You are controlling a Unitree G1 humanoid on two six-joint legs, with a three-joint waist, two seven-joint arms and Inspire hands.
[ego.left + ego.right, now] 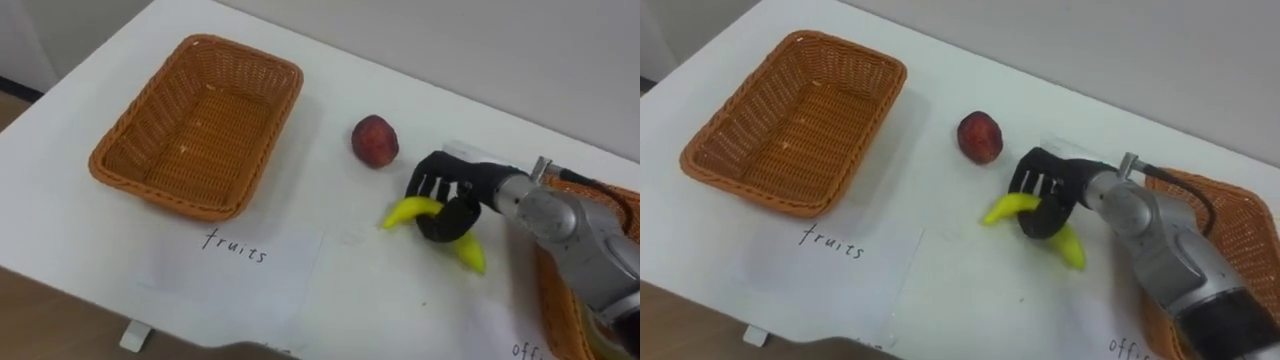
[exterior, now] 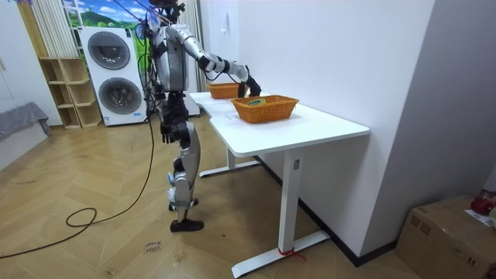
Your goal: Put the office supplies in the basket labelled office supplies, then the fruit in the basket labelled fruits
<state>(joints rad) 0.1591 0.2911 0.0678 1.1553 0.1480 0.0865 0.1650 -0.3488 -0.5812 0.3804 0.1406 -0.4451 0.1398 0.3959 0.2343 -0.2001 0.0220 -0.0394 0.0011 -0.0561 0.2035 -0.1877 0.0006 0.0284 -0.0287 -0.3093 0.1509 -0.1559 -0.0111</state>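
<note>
- Left eye view, nearest edge: a paper label [image 1: 235, 246] marks the fruit side.
- Mid-table, the right hand [image 1: 452, 188] curls round the banana [image 1: 408, 212], probably to lift it.
- Beyond, the peach [image 1: 374, 140] lies loose; the fruit basket [image 1: 283, 72] sits empty, far left.

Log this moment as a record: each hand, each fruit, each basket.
right hand: curled round the banana, between the two baskets; lifted or resting, cannot tell
left hand: hangs by the hip
red fruit: on the table, just beyond the right hand, apart from it
fruits basket: robot's left, no fruit in it yet
other basket: robot's right, partly behind the arm
label: paper in front of the fruits basket
</note>
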